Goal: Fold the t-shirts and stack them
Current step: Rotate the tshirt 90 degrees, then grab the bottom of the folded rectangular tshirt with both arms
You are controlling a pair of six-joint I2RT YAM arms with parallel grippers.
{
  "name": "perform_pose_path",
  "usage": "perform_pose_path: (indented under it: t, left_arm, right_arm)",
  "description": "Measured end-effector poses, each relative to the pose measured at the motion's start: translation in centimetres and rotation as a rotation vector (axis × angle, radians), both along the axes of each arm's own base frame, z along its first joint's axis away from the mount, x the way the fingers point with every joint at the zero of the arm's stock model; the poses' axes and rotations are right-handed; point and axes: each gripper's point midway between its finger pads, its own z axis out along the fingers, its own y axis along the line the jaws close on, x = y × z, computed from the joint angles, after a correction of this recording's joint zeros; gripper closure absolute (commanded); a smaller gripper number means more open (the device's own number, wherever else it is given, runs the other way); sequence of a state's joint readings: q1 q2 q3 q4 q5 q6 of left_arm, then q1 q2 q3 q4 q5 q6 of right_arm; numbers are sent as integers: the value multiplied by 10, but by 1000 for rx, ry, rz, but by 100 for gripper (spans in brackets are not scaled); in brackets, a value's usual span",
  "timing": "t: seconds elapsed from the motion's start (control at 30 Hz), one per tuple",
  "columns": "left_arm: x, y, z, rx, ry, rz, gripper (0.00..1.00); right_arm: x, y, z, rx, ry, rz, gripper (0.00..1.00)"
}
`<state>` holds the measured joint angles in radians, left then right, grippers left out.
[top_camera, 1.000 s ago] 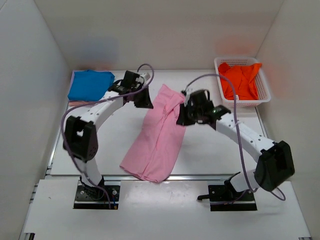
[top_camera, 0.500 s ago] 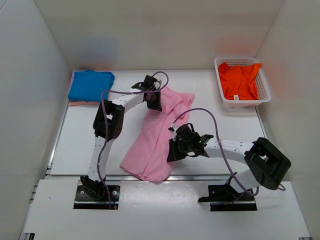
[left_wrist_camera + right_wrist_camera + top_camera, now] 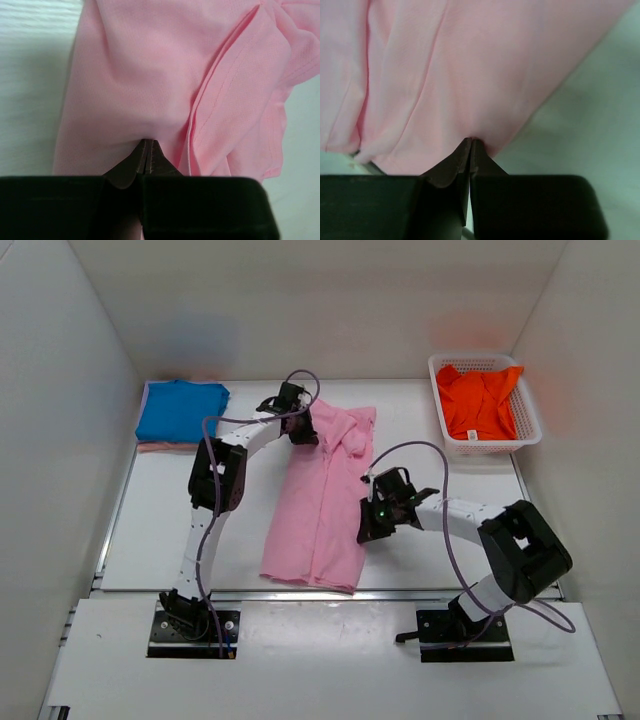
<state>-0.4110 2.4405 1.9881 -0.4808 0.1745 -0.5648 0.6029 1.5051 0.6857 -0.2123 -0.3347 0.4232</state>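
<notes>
The light pink t-shirt lies lengthwise down the middle of the table, folded into a long strip with its sleeve bunched at the far end. My left gripper is shut on its far left edge; the pink cloth fills the left wrist view beyond the closed tips. My right gripper is shut on the shirt's right edge near its middle; the right wrist view shows the cloth pinched at the tips. The bright blue t-shirt lies folded at the far left. The orange t-shirt lies crumpled in the basket.
The white lattice basket stands at the far right corner. A pale pink layer shows under the blue shirt. White walls close in the table on three sides. The arm bases sit at the near edge.
The pink shirt has been pulled from a slanted heap into a straighter strip. My right gripper moved right and farther along its right edge; my left gripper shifted slightly left at the far end.
</notes>
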Motion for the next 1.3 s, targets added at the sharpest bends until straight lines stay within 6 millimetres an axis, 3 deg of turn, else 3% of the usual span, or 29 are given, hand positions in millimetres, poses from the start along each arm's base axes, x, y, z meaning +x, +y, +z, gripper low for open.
perform_pose_path:
  t: [0.17, 0.23, 0.3, 0.4, 0.47, 0.53, 0.67, 0.77, 0.8, 0.9, 0.97, 1.07, 1.2, 1.3]
  left_arm:
    - [21, 28, 2, -39, -19, 97, 100]
    - [28, 38, 4, -44, -11, 117, 100]
    - [45, 38, 12, -75, -9, 113, 93]
    - [86, 25, 44, -152, -88, 76, 86]
    - [89, 18, 66, -164, -122, 47, 83]
    - [78, 8, 87, -167, -126, 1, 77]
    - [26, -4, 121, -99, -79, -114, 65]
    - [-38, -6, 129, 8, -31, -198, 59]
    - [-71, -3, 126, 31, -10, -222, 59]
    - [-178, 14, 110, 11, 59, -276, 63]
    - [-228, 43, 99, -9, 92, -248, 57]
    - [-270, 85, 82, -18, 89, -152, 52]
    - [-311, 100, 64, -60, 57, -104, 42]
    - [-339, 110, 42, -80, 64, -70, 44]
  right_arm:
    - [36, -24, 1, -53, -33, 1, 100]
    - [46, -26, 1, -64, -46, 25, 100]
    - [50, -22, 1, -71, -53, 67, 100]
    - [51, -12, 4, -87, -61, 131, 99]
    - [51, -3, 13, -92, -69, 163, 98]
    - [54, 9, 31, -80, -105, 190, 91]
    - [61, 24, 87, -14, -227, 191, 73]
    - [57, 18, 119, 30, -292, 150, 64]
    - [52, 13, 123, 43, -296, 127, 61]
    - [29, -7, 111, 58, -247, 60, 51]
    - [9, -21, 92, 52, -177, 11, 45]
    - [-22, -33, 63, 61, -69, -57, 39]
    - [-54, -41, 33, 90, 34, -136, 37]
    - [-69, -43, 18, 113, 85, -179, 37]
